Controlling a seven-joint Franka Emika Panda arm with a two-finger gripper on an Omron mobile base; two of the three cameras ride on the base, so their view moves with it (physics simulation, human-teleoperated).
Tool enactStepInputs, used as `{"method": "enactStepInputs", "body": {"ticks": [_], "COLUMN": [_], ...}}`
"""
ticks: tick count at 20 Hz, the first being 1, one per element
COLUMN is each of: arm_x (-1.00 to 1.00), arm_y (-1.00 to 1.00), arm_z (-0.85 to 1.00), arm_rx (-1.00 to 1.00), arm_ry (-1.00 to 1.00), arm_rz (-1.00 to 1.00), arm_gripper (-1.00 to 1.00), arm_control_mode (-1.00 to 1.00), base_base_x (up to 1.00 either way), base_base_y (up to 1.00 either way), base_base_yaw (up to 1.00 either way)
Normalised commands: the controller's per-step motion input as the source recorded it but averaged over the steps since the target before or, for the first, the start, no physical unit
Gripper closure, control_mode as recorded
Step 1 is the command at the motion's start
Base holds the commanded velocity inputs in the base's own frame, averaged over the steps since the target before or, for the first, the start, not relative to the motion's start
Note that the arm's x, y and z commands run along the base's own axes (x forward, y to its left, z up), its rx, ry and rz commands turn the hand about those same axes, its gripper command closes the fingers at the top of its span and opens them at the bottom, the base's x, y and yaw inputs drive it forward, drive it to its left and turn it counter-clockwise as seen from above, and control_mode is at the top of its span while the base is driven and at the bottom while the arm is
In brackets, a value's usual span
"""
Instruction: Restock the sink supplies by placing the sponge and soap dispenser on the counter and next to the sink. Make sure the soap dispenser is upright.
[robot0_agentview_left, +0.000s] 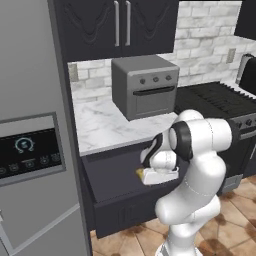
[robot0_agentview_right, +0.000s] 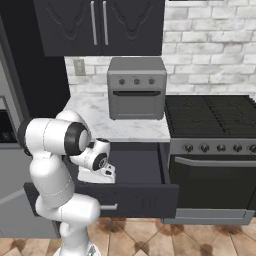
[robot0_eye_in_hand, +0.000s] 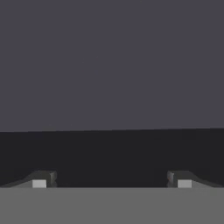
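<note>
My gripper is open, its fingertips far apart with nothing between them, facing a dark drawer wall. The white hand hangs low inside an open dark drawer under the marble counter. A small yellow block, the sponge, peeks out at the hand's left side; whether they touch I cannot tell. From the right base view the hand sits over the drawer's left part. The soap dispenser and the sink are out of view.
A grey toaster oven stands on the counter against the brick wall. A black stove is to the right and a grey fridge to the left. Dark wall cabinets hang above. The drawer front juts into the aisle.
</note>
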Motion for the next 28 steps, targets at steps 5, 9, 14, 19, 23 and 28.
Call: {"method": "enactStepInputs", "body": {"ticks": [5, 9, 14, 19, 23, 28], "arm_x": [-0.35, 0.14, 0.70, 0.39, 0.36, 0.32], "arm_y": [-0.08, -0.05, -0.04, 0.00, 0.06, 0.01], "arm_z": [0.02, 0.13, 0.18, -0.02, -0.21, -0.20], "arm_rx": [0.02, 0.00, 0.00, -0.02, -0.01, -0.03], "arm_ry": [0.22, 0.13, 0.00, -0.05, -0.08, -0.11], "arm_rz": [-0.04, -0.02, 0.00, 0.00, 0.00, 0.00], "arm_gripper": [-1.00, -1.00, -1.00, -1.00, -1.00, -1.00], "arm_control_mode": [-1.00, -1.00, -1.00, -1.00, -1.00, -1.00], "base_base_x": [0.00, 0.00, 0.00, 0.00, 0.00, 0.00], "base_base_y": [0.00, 0.00, 0.00, 0.00, 0.00, 0.00], "base_base_yaw": [0.00, 0.00, 0.00, 0.00, 0.00, 0.00]}}
